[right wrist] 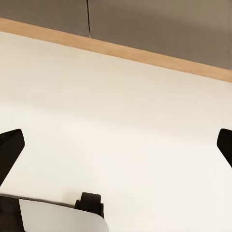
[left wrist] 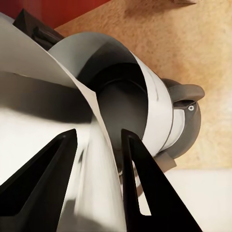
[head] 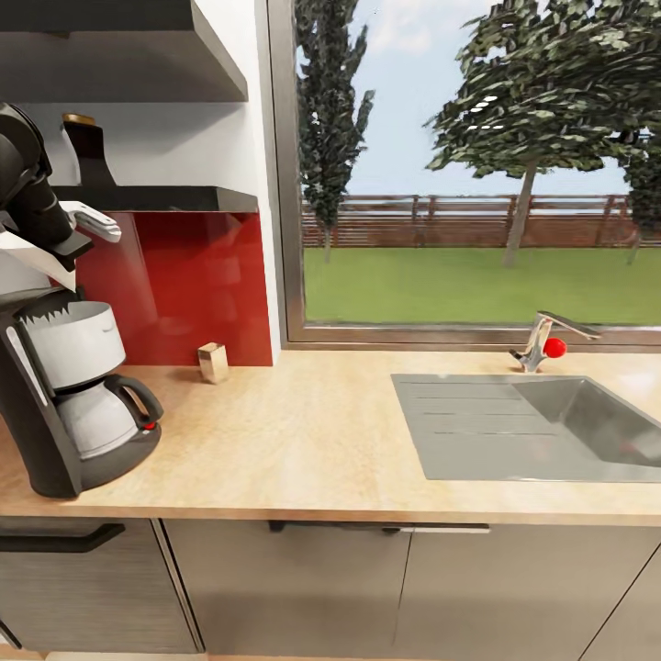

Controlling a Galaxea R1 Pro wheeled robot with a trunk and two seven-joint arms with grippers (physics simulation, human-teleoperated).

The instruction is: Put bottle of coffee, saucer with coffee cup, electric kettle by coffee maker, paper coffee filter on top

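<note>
The black coffee maker (head: 69,395) stands at the left end of the kitchen countertop (head: 303,441), its white housing (left wrist: 150,92) open at the top. My left gripper (head: 66,250) hovers just above that housing. In the left wrist view the left gripper (left wrist: 98,137) is shut on a thin white wedge of sheet (left wrist: 58,111), which I take for the paper coffee filter (head: 37,260). The bottle of coffee (head: 84,151) stands on the kitchen shelf (head: 165,198), behind my left arm. My right gripper (right wrist: 117,145) is open and empty over a pale floor.
A small tan wedge-shaped block (head: 213,362) stands by the red backsplash. A steel sink (head: 532,427) with a tap (head: 546,340) is set into the right half of the counter. Dark grey cabinet fronts (head: 275,588) run below. A large window is behind.
</note>
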